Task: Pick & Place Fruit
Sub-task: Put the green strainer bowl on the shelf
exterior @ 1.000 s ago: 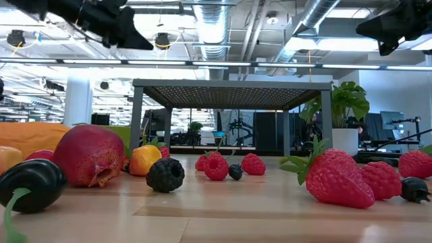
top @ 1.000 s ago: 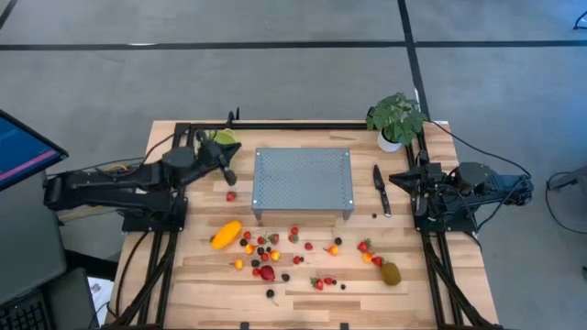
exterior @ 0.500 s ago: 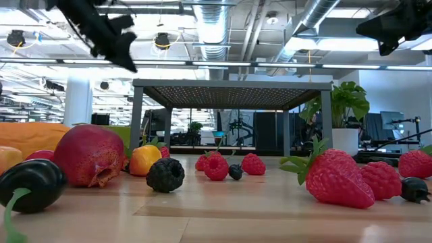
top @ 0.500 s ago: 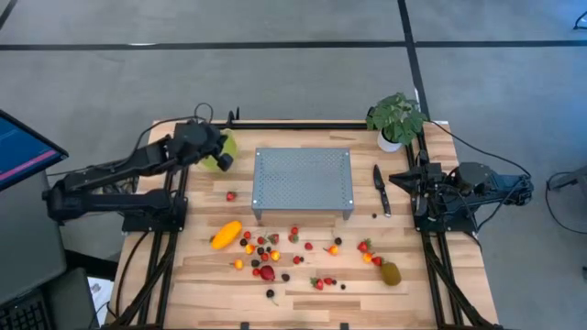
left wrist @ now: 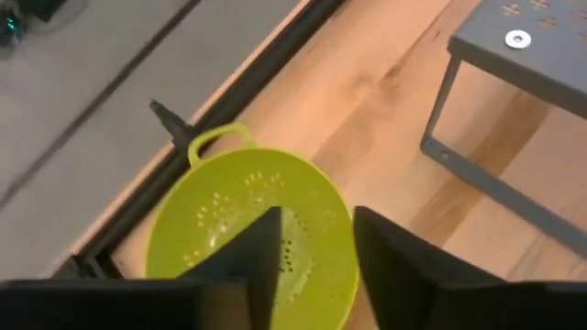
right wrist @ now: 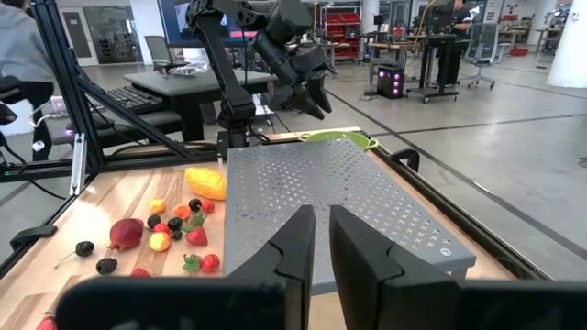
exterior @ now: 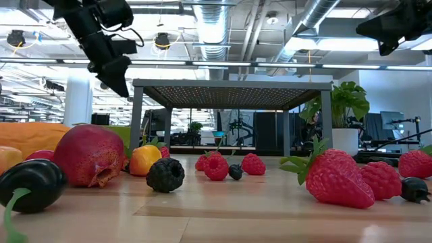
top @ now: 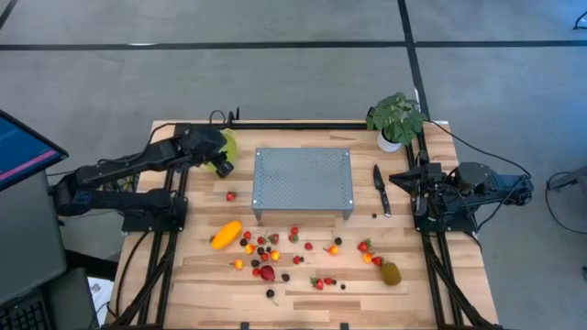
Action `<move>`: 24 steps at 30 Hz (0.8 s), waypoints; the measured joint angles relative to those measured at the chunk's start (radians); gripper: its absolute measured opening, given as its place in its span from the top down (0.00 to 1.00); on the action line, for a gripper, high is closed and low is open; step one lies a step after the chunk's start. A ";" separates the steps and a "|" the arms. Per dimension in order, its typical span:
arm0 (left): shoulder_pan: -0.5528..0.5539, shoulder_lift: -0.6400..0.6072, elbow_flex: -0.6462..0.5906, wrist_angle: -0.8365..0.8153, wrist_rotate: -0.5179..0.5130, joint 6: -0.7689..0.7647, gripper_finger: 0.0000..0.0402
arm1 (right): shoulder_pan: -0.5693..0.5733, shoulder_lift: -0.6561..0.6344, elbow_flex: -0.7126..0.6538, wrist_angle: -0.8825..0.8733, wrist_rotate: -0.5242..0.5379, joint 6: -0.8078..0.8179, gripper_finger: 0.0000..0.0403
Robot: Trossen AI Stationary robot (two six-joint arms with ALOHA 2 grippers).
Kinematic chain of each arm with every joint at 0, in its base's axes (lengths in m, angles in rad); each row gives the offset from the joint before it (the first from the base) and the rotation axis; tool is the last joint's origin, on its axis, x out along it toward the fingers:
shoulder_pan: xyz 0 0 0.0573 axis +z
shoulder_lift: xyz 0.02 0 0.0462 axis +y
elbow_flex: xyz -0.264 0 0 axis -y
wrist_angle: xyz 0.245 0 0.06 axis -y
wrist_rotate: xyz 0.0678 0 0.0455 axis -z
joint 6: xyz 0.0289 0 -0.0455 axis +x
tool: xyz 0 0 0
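Left gripper (top: 223, 167) hangs over green colander (left wrist: 252, 229) at bench (top: 440, 275) ten o'clock — jaws parted, nothing between them. Fruit (top: 275, 252) lies scattered at six o'clock. Right gripper (top: 396, 180) parked at three, clenched. Risk: descending clips colander rim, tips it.

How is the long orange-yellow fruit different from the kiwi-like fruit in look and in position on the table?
The long orange-yellow fruit is elongated and bright; the kiwi-like fruit is a shorter brown-green oval. The first lies on the left arm's side, the second on the right arm's side, closer to the front edge. Both rest on the wooden table, untouched.
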 joint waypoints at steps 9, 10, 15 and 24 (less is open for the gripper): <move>-0.001 0.007 0.000 -0.035 0.085 -0.123 0.50 | 0.000 0.000 0.000 0.000 0.000 0.000 0.92; -0.003 0.013 0.000 -0.034 0.096 -0.123 0.50 | 0.000 0.000 0.000 0.000 0.000 0.000 0.92; -0.003 0.075 0.000 -0.036 0.118 -0.120 0.54 | 0.000 0.000 0.000 0.000 0.000 0.000 0.92; -0.003 0.216 0.000 -0.037 0.119 -0.118 0.60 | 0.000 0.000 0.000 0.000 0.000 0.000 0.92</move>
